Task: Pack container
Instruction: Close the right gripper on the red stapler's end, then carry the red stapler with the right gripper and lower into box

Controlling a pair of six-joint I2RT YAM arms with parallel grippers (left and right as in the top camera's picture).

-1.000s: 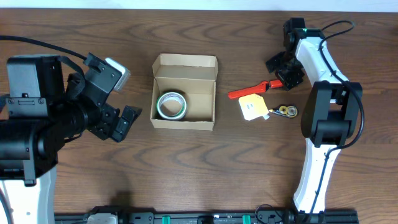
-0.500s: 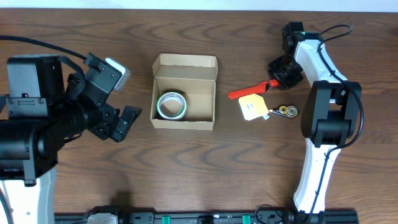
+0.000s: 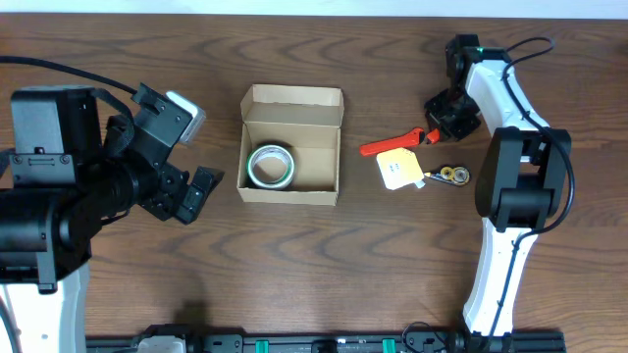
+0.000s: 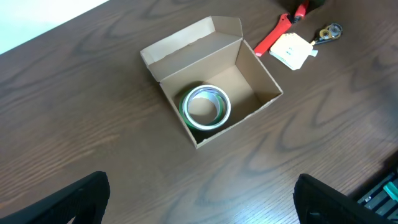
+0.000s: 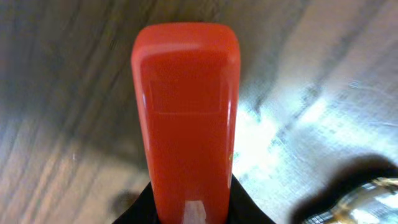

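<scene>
The container (image 3: 289,195), a tan cardboard box with its lid flap folded back, stands open at mid-table and holds a tape roll (image 3: 270,166). In the left wrist view the container (image 4: 186,46) and tape roll (image 4: 206,107) lie ahead of my left gripper (image 4: 202,199), which is open wide over bare wood. From overhead, the left gripper (image 3: 186,196) sits left of the box. A red-handled tool (image 3: 391,144) lies right of the box. My right gripper (image 3: 439,128) is shut on a separate red object; it fills the space between the black fingers (image 5: 249,208).
A pale yellow card (image 3: 399,169) and a small correction tape dispenser (image 3: 451,176) lie just below the red tool. Both also show at the top right of the left wrist view, the card (image 4: 291,50) and the dispenser. The right arm's base stands near the front right.
The right gripper's fingers have closed in on a separate red object beside the red tool. The left arm, box and tape roll have not moved.
</scene>
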